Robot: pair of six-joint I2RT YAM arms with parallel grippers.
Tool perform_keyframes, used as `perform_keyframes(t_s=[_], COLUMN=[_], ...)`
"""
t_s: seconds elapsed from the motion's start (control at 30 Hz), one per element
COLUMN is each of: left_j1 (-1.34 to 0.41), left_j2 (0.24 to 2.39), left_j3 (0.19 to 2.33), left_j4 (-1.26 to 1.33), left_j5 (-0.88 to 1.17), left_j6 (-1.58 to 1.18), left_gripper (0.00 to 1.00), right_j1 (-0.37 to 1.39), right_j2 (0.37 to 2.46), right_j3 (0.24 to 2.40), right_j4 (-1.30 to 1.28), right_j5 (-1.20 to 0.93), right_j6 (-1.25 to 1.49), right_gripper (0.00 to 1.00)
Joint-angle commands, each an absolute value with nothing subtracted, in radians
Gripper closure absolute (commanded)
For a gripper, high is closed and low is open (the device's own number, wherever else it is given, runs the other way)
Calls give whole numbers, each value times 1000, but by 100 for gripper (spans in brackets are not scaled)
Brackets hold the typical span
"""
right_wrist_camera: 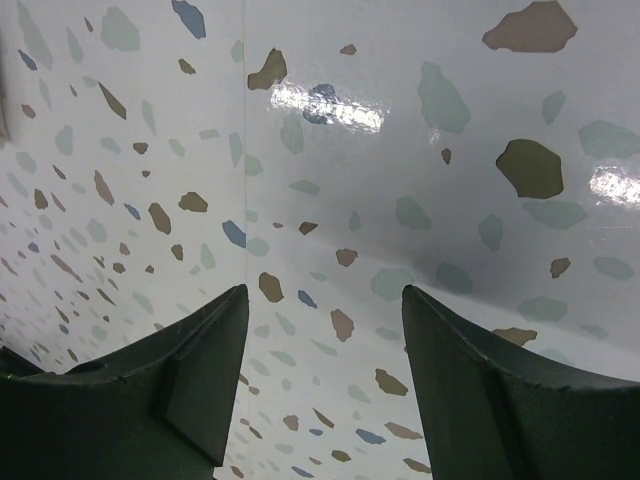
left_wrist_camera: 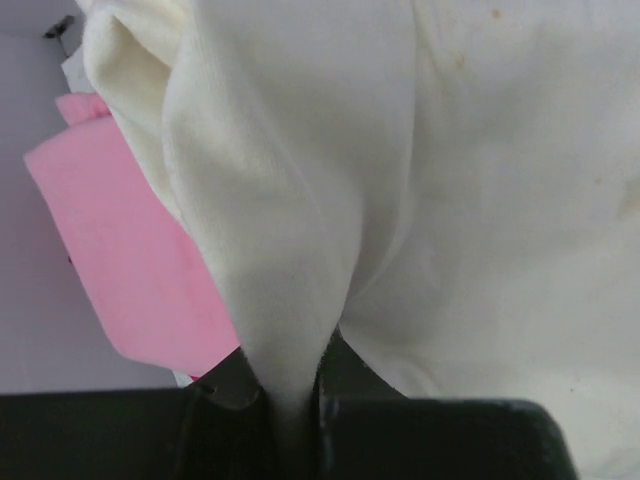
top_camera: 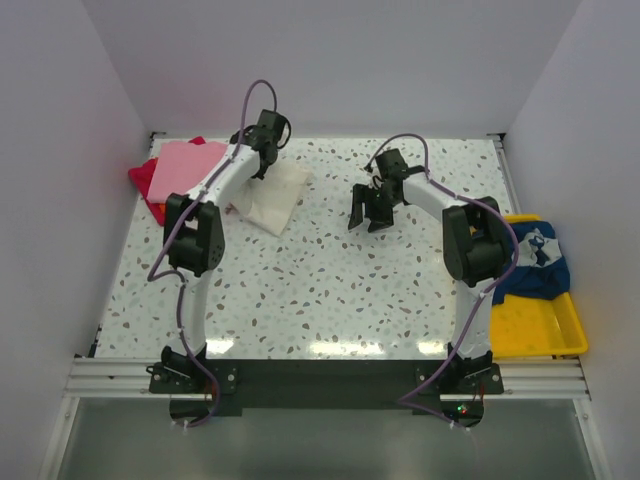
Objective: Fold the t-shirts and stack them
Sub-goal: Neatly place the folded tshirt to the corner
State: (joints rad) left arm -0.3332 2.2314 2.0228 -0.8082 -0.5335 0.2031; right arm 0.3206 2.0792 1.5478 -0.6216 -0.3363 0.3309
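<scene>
Gripping cream t-shirt, left tool; print on navy t-shirt illegible.

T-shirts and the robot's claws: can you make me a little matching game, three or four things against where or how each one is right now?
1. cream t-shirt
2. pink t-shirt
3. navy t-shirt
4. right gripper

A. in the yellow tray
B. open above the table
C. pinched by the left gripper
D. lying on the red t-shirt

Pairs: 1-C, 2-D, 3-A, 4-B.
</scene>
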Motion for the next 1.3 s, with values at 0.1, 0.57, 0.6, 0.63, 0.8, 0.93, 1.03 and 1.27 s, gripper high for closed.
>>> perform_keyframes(t_s=[0.1,0.57,0.6,0.63,0.8,0.93,1.03,1.27], left_j1=[-295,-233,-227,-221,-184,-163,-144,-98], left_j2=[2163,2072,2066,2063,2056,2049,2042,2028], left_j3=[2173,2198,2200,2206,2236,2246,2247,2241], left_j4=[-796,-808,-807,-808,-811,-808,-808,-801], left_j5=[-617,-580,-575,-571,-534,-522,-517,-509], left_j6=[270,284,284,284,273,273,273,272], left_gripper=[100,100,100,100,100,100,100,100], right_j1=[319,319,319,321,319,321,319,319], right_j2=[2002,1996,1994,1991,1988,1985,1979,1971], right_j3=[1526,1477,1476,1471,1451,1440,1437,1436], right_j4=[-627,-621,-618,-620,-615,-617,-617,-618], right_j5=[-360,-359,-359,-360,-364,-364,-364,-367], right_j6=[314,314,314,314,313,313,313,316], right_gripper=[34,34,34,34,34,34,34,34])
